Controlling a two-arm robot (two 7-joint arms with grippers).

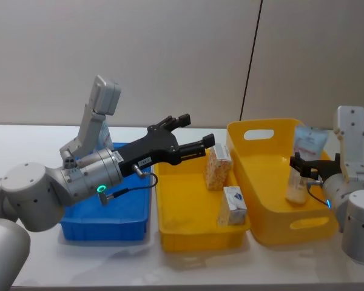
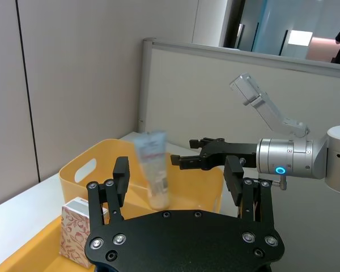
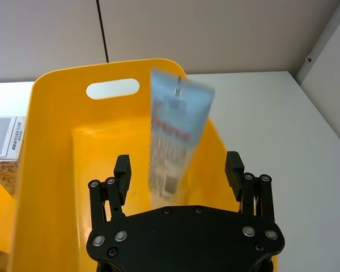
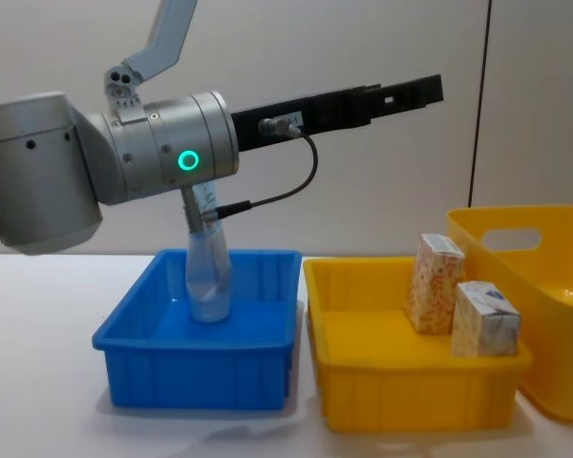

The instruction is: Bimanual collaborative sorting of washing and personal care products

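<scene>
My left gripper (image 1: 197, 130) hangs open above the shallow yellow tray (image 1: 188, 237), close to the tall orange-speckled carton (image 1: 217, 168) and holding nothing. A white-and-blue carton (image 1: 233, 206) stands nearer the tray's front. The clear tube with a blue-white label (image 1: 303, 151) is upright in the deep yellow bin (image 1: 258, 182), blurred in the right wrist view. My right gripper (image 1: 300, 167) is open at the tube's middle, fingers (image 3: 122, 173) spread wide of the tube (image 3: 175, 124). A grey-blue squeeze tube (image 4: 208, 281) leans inside the blue bin (image 4: 201, 382).
The three containers sit side by side on the white table: blue bin (image 1: 103, 230) on the left, shallow tray in the middle, deep bin on the right. A grey partition wall runs behind them. Bare table lies in front of the containers.
</scene>
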